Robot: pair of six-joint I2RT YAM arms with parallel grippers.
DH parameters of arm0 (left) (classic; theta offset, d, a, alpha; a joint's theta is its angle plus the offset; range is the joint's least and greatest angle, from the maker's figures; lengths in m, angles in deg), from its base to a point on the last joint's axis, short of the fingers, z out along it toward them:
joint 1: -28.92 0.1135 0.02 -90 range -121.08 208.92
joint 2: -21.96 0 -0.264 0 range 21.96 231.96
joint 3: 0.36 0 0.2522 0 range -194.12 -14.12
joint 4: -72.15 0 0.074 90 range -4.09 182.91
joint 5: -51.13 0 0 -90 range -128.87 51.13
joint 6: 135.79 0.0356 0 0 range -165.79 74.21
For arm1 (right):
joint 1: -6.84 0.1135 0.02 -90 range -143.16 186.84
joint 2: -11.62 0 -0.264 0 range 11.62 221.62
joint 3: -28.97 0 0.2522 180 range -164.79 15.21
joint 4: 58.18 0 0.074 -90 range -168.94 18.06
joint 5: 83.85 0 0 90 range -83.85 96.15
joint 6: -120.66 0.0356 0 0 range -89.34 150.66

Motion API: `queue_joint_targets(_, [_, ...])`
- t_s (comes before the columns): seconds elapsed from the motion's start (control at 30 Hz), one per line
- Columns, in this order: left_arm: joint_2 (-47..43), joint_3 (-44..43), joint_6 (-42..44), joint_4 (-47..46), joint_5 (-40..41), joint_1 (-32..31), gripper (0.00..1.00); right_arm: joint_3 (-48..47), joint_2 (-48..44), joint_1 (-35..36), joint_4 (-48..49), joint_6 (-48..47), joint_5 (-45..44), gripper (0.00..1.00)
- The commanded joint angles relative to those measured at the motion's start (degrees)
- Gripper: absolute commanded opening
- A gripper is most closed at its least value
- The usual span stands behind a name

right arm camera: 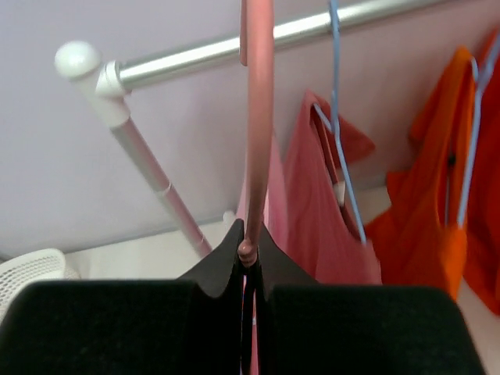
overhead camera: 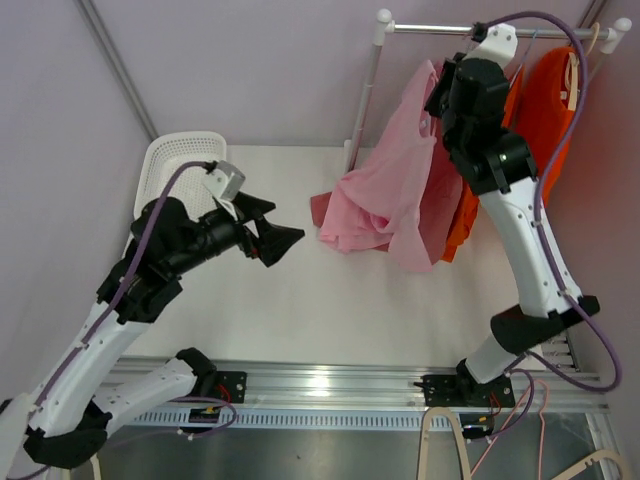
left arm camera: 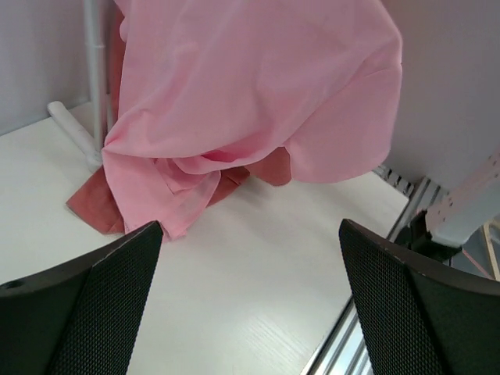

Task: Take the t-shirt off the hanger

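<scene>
From above, just right of centre, the pink t-shirt [overhead camera: 385, 205] hangs below the rail [overhead camera: 440, 30], its hem bunched on the white table [overhead camera: 300, 320]; the left gripper [overhead camera: 275, 238] hovers to its left, jaws wide. At the left wrist, the shirt drapes beyond the spread fingers [left arm camera: 101, 305]. At the right wrist, the right gripper [right arm camera: 248, 254] is clamped on the pink hanger [right arm camera: 258, 117], which rises past the rail

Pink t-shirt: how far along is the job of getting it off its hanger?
Done: the lower part of the pink fabric t-shirt lies bunched on the white table. In hand: the right gripper is shut on the thin pink hanger below the metal rail. Left: the shirt's top looks hung up by the hanger; the left gripper, open, faces the shirt without touching it.
</scene>
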Motion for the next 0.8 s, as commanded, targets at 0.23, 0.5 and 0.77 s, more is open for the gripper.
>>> queue_joint_targets(0.23, [-2.0,6.9,8.4,-9.2,17.3,-30.5,0.99,21.4,-19.6,11.0,-2.5,13.9,-10.5,0.00])
queue_joint_targets(0.5, [7.2,8.3,10.0,-21.1,20.1,-39.6,1.00,21.3,-19.4,14.7,-4.3,11.8,-10.0,0.00])
queue_joint_targets(0.77, [20.4,1.4,15.1,-29.4,23.9,-42.3,1.00,20.3,-19.3,14.8,-5.2,10.7,-8.2,0.00])
